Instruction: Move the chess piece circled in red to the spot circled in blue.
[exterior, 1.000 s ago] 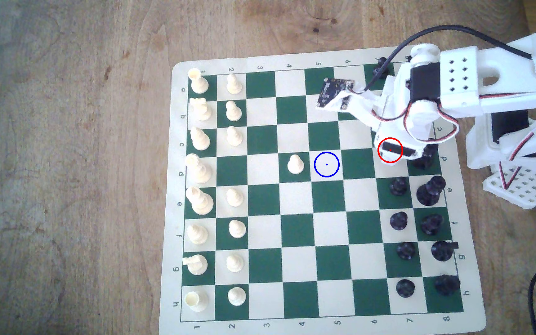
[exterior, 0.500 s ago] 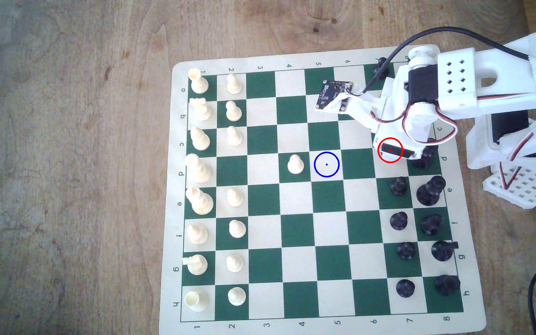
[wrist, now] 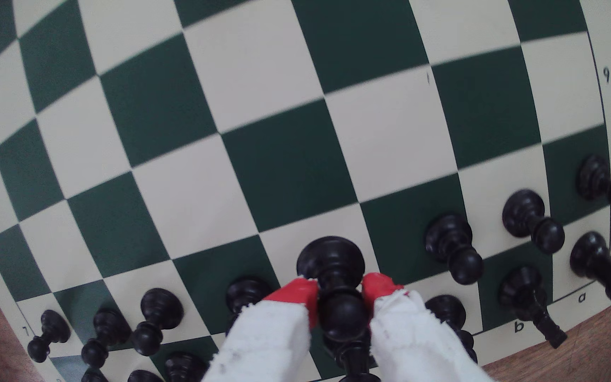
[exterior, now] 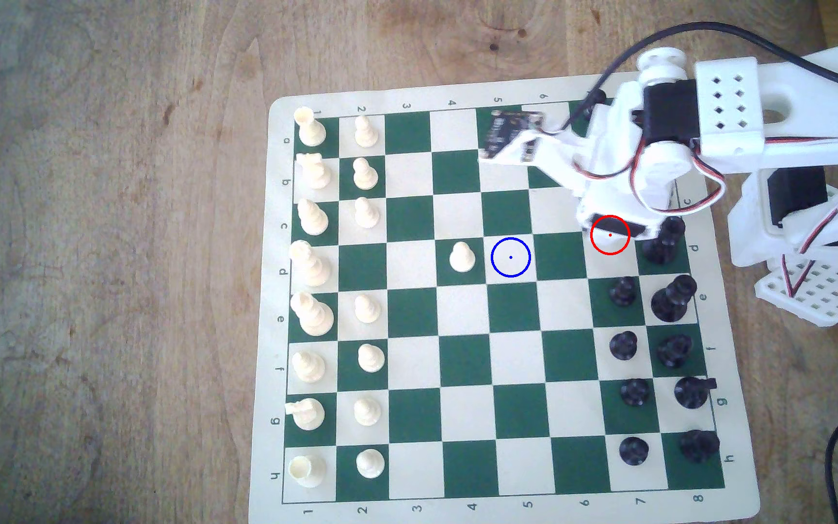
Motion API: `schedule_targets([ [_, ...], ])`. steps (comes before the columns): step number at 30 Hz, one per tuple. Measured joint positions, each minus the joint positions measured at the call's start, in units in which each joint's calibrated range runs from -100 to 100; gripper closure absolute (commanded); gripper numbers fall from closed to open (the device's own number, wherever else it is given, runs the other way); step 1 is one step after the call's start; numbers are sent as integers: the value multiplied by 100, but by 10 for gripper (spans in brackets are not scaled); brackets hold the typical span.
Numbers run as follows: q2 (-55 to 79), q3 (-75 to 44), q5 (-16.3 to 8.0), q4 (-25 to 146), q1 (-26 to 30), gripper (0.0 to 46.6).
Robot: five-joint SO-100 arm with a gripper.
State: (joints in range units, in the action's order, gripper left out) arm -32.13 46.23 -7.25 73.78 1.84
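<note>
Wrist view: gripper (wrist: 339, 294) with two white fingers (wrist: 267, 338), red-tipped, closed on the chess piece (wrist: 337, 279). Tips clamp the black pawn at its neck, one on either side, just under the ball head. The pawn's round base shows beyond the tips, over a cream square of the chess board (wrist: 271, 154); whether the base touches the mat cannot be told. Other black pawns (wrist: 451, 246) stand in a row to either side, taller black pieces (wrist: 528, 301) behind them nearer the board edge.

Exterior view: white arm (exterior: 659, 146) reaches in from 3 o'clock, its wrist over the red ring (exterior: 610, 235), hiding the pawn. The spot (exterior: 510, 257), a blue ring with a centre dot on a cream square, lies at 9 o'clock from the red ring, one green square between them. A white pawn (exterior: 461, 257) stands just beside the blue ring, at its 9 o'clock. White pieces (exterior: 311, 262) line the exterior view's left side of the board.
</note>
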Motion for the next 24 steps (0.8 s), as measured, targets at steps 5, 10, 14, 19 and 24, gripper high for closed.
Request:
schedule_targets([
  [5,1014,-1057,-78,-135,214,464],
  [10,2162,-1961,-88,-343,369,464],
  [14,2731,-2286,-112,-645,383,464],
  [19,3192,-2359,-88,-892,516,464],
  [24,3444,-2359,-98,-988,487,464],
])
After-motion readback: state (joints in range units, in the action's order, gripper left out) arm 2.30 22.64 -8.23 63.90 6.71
